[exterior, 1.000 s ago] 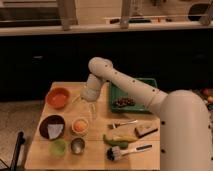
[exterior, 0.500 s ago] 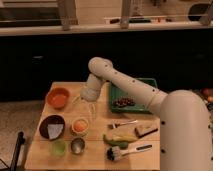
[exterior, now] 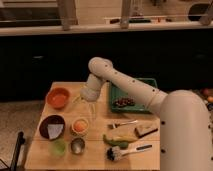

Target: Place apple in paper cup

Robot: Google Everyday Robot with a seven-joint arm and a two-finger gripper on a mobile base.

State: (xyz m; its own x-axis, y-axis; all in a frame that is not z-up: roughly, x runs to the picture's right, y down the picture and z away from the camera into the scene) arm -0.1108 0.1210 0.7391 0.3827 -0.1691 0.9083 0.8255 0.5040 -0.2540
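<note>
Nearest you, along the front edge of the wooden table (exterior: 35,159), stand the light-green plastic cup (exterior: 57,147) and the shiny metal cup (exterior: 77,145), with a dark-bristled, white-handled brush (exterior: 125,150) off to their right. Just behind them is the small white paper cup (exterior: 80,133). The small round orange-red apple (exterior: 80,124) looks to be sitting in its mouth, filling it almost rim to rim; how deep it sits you cannot tell. A dark brown bowl (exterior: 52,127) with something white in it is just beside the cup. Next back, the gripper (exterior: 87,107) hangs just above and behind the cup, under the white arm's wrist (exterior: 90,92); it is open. Farther back lie the larger orange bowl (exterior: 58,97) and the green tray (exterior: 145,86).

The fit looks snug, and there is nothing left to release. Check that the apple is centred and resting on the cup before you move away. Then lift straight up, never sideways: a light paper cup would likely tip or slide, and its neighbours are close
</note>
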